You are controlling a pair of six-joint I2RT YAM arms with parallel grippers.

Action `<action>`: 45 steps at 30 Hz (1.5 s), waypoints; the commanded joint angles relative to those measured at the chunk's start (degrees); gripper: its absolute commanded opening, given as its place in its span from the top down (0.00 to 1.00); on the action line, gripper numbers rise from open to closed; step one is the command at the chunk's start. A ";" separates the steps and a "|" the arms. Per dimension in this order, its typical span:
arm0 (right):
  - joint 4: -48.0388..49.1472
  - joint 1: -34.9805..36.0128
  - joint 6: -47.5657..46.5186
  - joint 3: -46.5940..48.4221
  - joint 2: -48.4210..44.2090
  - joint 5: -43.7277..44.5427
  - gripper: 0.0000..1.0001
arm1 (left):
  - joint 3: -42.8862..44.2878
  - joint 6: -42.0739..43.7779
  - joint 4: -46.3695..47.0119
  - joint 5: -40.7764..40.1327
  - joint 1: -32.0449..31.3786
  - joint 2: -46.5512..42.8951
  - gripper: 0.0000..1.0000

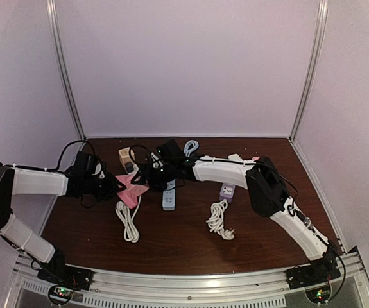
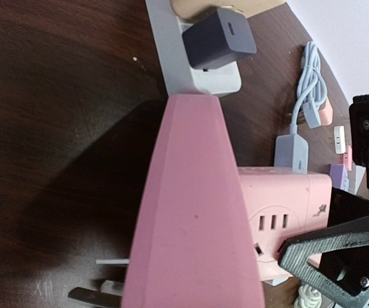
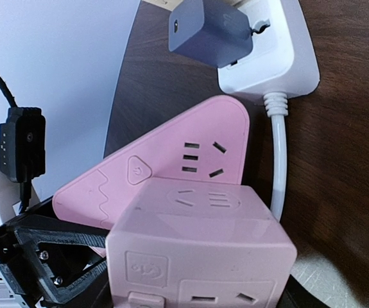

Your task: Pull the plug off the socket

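The left pincer [image 1: 112, 186] clamps narrowly on the wide end of the pink triangular socket [image 3: 190, 154]. This is judged to be an anchoring hold, so the base cannot follow the pull. The right pincer [image 1: 149, 177] stands wide around the pink cube plug [image 3: 200, 237], which sits on the socket's right-hand face, left of centre on the worktop [image 1: 190, 250]. The socket's long axis runs away from the left pincer, with its apex toward the white power strip [image 3: 267, 58]. The plug should come off to the right, square to that face.

Triangular socket [image 3: 184, 154] pink; cube adapter [image 3: 197, 237] pink; charger [image 3: 203, 32] slate-blue; power strip [image 3: 280, 58] white; table [image 1: 184, 244] dark brown.
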 commanded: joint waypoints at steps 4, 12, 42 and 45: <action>6.41 0.49 2.60 -3.93 -8.25 -2.05 0.90 | 0.45 1.67 -2.87 -7.16 -0.15 -7.96 1.00; 6.30 0.07 0.06 -6.04 -13.23 -0.84 0.93 | -0.66 0.43 -10.08 -16.97 -0.07 -15.83 1.00; 6.85 -2.34 -4.87 -13.82 -22.23 -2.53 0.96 | 5.39 8.43 -20.96 -18.64 10.46 -19.64 1.00; 7.40 -2.34 -4.45 -13.78 -22.34 -2.88 0.96 | 6.89 9.60 -22.61 -21.12 8.81 -19.93 1.00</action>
